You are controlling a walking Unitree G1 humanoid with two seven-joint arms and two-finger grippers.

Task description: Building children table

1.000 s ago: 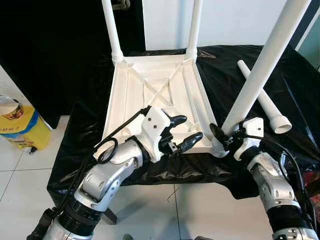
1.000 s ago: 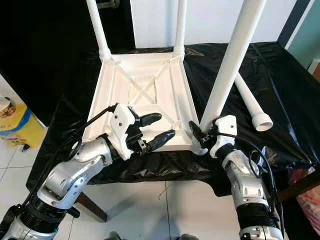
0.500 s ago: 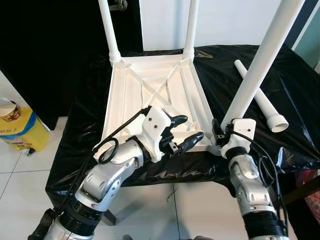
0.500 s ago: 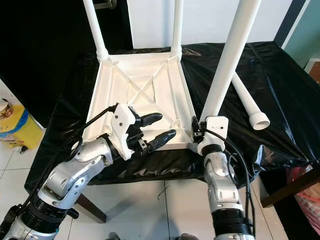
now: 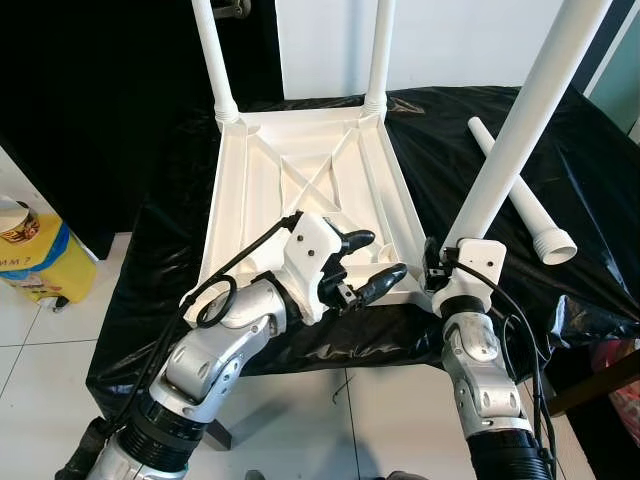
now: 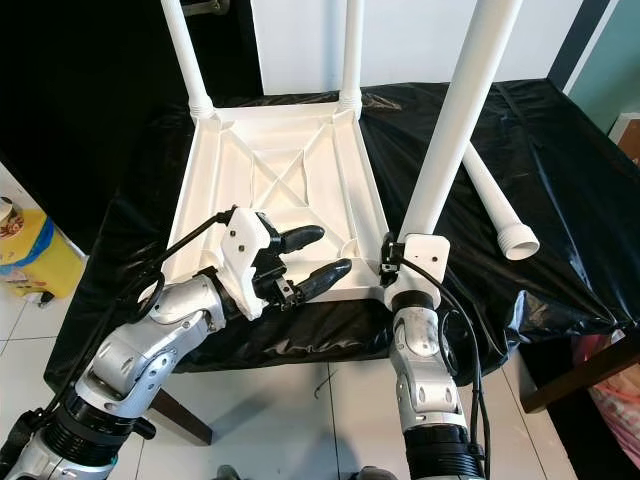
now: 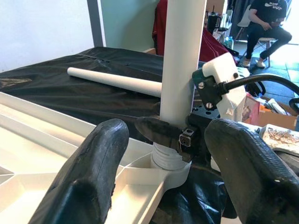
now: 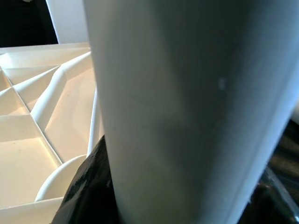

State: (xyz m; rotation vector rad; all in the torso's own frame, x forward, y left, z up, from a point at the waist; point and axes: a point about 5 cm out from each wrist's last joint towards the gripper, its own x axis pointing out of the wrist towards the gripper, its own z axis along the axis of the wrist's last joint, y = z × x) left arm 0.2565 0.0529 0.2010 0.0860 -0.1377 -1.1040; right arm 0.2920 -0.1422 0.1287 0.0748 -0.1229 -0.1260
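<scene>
The tabletop (image 5: 300, 190) lies upside down on a black sheet (image 5: 560, 170) in the middle of the frame, white plastic with raised ribs crossing in an X on its underside and a rim all round. Two legs (image 5: 212, 55) stand up from its far corners at the top of the frame, each a plain white tube seated in a ribbed collar. A third leg (image 5: 520, 125) rises from the near right corner and leans a little to the right, running out of the upper right of the frame. A fourth, loose leg (image 5: 520, 195) lies flat on the sheet at the right, its flared ribbed end pointing toward the lower right.

The right gripper (image 5: 437, 272) sits at the foot of the third leg, just right of centre, its black fingers pinching the tube right above the socket; in the right wrist view the white tube (image 8: 187, 116) is pressed close against the camera with a dark finger beside it.

The left gripper (image 5: 365, 262) hovers over the near edge of the tabletop, left of that corner, its two fingers (image 7: 98, 172) spread apart with nothing between them.

A yellow tub (image 5: 40, 250) stands on the tiled floor (image 5: 40, 400) at the left edge. In the left wrist view a person (image 7: 268, 18) sits in the upper right background.
</scene>
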